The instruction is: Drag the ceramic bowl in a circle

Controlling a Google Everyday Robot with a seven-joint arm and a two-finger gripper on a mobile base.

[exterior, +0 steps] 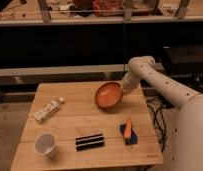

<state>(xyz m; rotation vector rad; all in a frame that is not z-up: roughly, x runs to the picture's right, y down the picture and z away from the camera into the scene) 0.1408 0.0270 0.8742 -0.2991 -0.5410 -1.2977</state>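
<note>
The ceramic bowl point(108, 95) is a round, shallow orange-red bowl with a glossy inside. It is held above the wooden table point(70, 125) near the far right part of the top and appears tilted toward the camera. My gripper point(125, 90) is at the bowl's right rim, at the end of the white arm point(160, 85) that reaches in from the right. The gripper's tip is against or over the rim.
A white paper cup point(45, 145) stands at the front left. A small bottle point(48, 110) lies at the left. A dark striped bar point(90, 142) lies at the front middle. An orange-and-blue object point(128, 131) lies at the front right. Dark shelving stands behind the table.
</note>
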